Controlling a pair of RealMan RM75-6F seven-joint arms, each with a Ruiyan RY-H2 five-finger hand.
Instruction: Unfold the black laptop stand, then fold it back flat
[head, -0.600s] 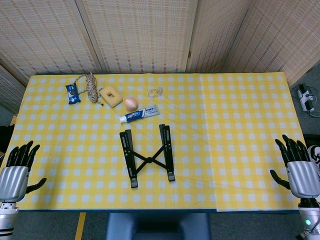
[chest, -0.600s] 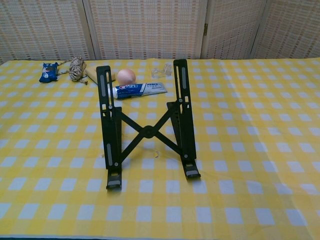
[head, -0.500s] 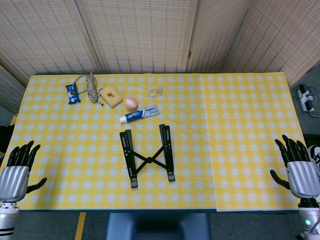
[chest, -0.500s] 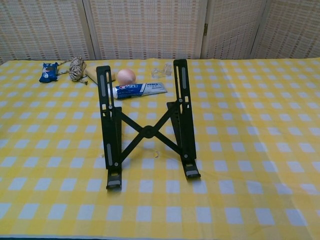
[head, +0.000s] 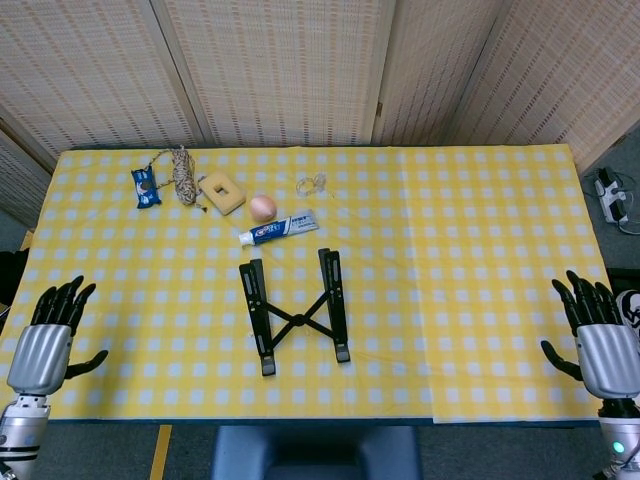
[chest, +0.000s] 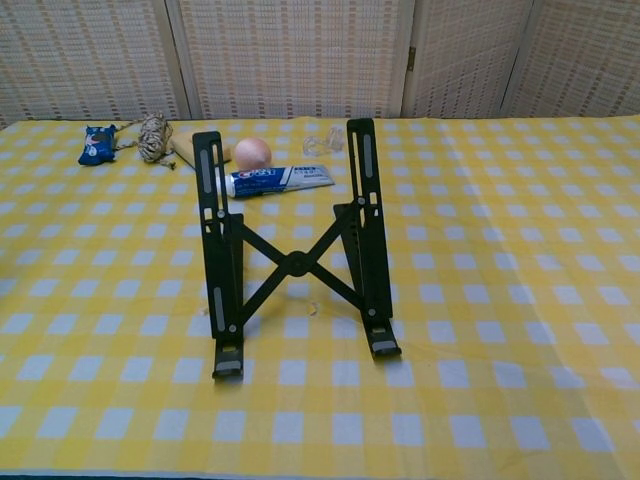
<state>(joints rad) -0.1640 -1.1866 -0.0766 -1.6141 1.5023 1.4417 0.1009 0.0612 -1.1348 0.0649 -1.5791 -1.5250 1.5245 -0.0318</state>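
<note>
The black laptop stand (head: 296, 311) lies on the yellow checked tablecloth near the table's front middle, its two rails spread apart and joined by a crossed brace; the chest view shows the same stand (chest: 290, 255) close up. My left hand (head: 48, 342) hovers at the front left corner, fingers spread, holding nothing. At the front right edge my right hand (head: 598, 338) is likewise empty with fingers apart. Both hands are far from the stand and out of the chest view.
Behind the stand lie a toothpaste tube (head: 278, 229), a peach-coloured ball (head: 262, 207), a yellow sponge block (head: 222, 191), a coil of rope (head: 181, 173), a blue snack packet (head: 146, 186) and a small clear item (head: 312, 183). Woven screens stand behind the table.
My left hand has shifted a little to the right, over the table's front left corner. The stand and my right hand have not moved.
</note>
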